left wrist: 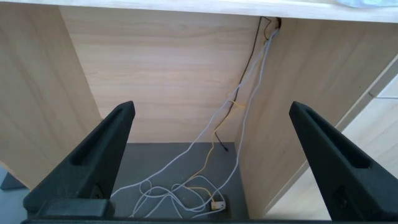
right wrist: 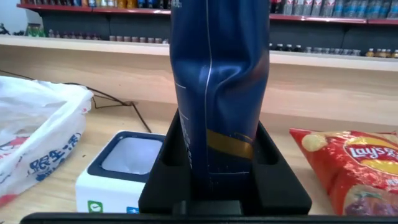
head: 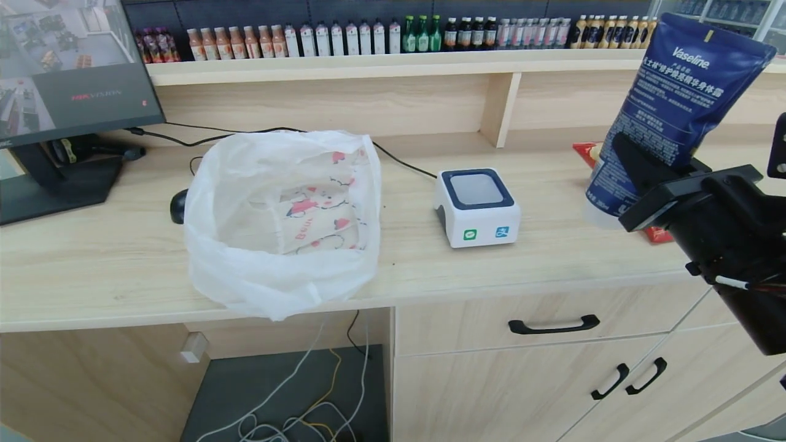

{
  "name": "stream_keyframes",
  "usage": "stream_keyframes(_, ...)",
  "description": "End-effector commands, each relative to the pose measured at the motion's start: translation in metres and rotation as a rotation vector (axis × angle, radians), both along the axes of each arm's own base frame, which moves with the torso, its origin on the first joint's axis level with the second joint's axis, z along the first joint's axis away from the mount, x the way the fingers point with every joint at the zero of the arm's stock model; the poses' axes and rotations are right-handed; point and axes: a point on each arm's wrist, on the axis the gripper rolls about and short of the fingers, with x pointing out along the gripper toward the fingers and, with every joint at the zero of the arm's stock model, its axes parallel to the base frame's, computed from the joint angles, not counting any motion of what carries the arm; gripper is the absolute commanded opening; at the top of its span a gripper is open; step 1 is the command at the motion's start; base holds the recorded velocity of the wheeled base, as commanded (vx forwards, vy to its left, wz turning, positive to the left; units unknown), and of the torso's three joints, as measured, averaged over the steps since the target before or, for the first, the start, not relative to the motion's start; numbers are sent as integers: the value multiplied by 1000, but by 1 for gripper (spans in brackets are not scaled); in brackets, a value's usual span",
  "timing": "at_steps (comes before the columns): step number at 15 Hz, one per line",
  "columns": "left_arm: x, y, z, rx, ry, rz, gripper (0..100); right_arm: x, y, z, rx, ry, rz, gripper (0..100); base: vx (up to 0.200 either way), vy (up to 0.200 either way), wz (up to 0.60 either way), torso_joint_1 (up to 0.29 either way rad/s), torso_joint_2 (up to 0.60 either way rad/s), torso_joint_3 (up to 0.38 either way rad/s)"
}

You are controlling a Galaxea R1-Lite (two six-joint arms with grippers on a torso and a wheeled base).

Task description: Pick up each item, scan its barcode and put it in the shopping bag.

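My right gripper is clamped on a dark blue lotion tube, one black finger on each flat side of its lower half. The tube stands crimped end up and pale cap down, leaning a little in the head view. I cannot tell whether the cap touches the counter. In the right wrist view the right gripper squeezes the tube enough to dent its middle.

The tube is at the right end of the counter, to the right of the scanner and well apart from the shopping bag. Just behind it lies a red bag of crisps, flat on the counter. The scanner is a white box with a dark-framed window facing up; it also shows past the tube from the right wrist.

The shopping bag is white plastic, mouth open, near the counter's front edge left of the scanner, and its bottom hangs slightly over that edge. A pale pack with red print sits inside it.

My left gripper is below counter level, jaws spread wide with nothing between them, facing the kneehole where loose cables lie on the floor.

A monitor stands at the far left, a black mouse just beside the bag, and bottles line the shelf behind.
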Motion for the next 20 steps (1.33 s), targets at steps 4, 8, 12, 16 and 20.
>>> stream_keyframes(4,0,0,0,3,-1,0,100,-6,-3,7,1,-32,-2,0,0,0,0,0,0,0)
stream_keyframes(8,0,0,0,3,-1,-1,100,-11,-5,8,-8,-41,-5,0,0,0,0,0,0,0)
stream_keyframes(12,0,0,0,3,-1,-1,100,-26,-12,14,-30,-74,-30,0,0,0,0,0,0,0)
stream_keyframes(16,0,0,0,3,-1,-1,100,-21,-9,9,-208,-115,0,0,0,0,0,0,0,0)
stream_keyframes(20,0,0,0,3,-1,0,100,4,5,33,-377,-171,-37,0,0,0,0,0,0,0)
